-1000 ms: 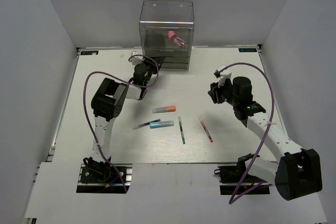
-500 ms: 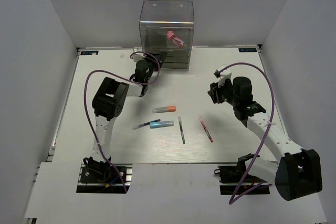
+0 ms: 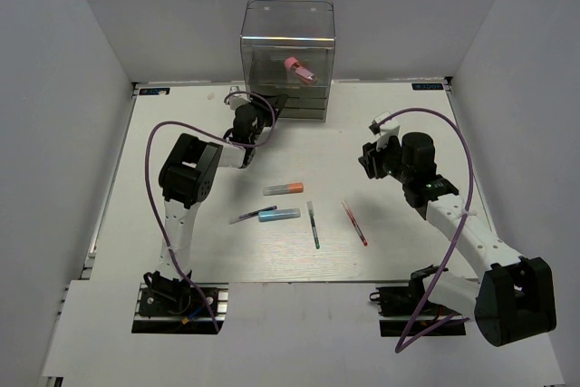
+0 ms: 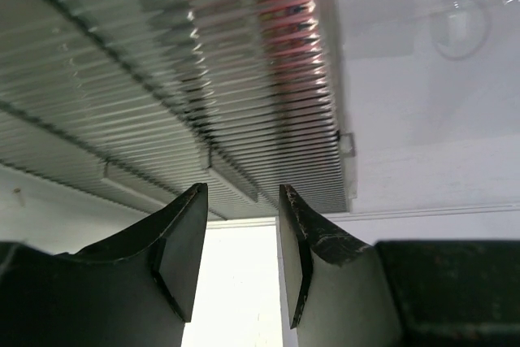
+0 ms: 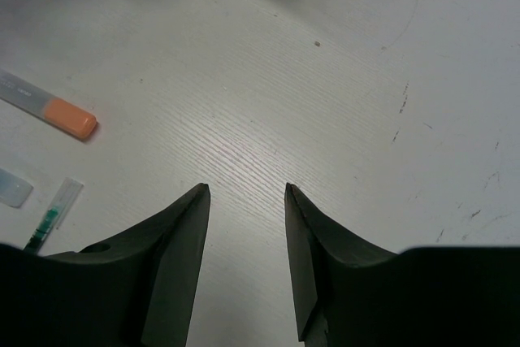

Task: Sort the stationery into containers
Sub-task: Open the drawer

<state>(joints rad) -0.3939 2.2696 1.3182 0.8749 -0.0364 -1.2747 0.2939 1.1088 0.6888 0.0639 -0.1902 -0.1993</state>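
1. The left gripper [image 4: 242, 193] still sits close against the dark drawer fronts of the clear box [image 3: 286, 29]. Its jaws are apart with nothing between them.
2. The right gripper [image 5: 246, 188], at centre right, hangs over the table [image 3: 272, 260], jaws apart and empty.
3. The pink-red tube [image 3: 300, 68] lies inside the box, top centre.
4. At mid-frame on the table lie the orange-and-grey marker [image 3: 284, 188], light blue marker [image 3: 279, 215], thin dark pen [image 3: 253, 215], thin dark green pen [image 3: 313, 224] and thin red pen [image 3: 354, 222].
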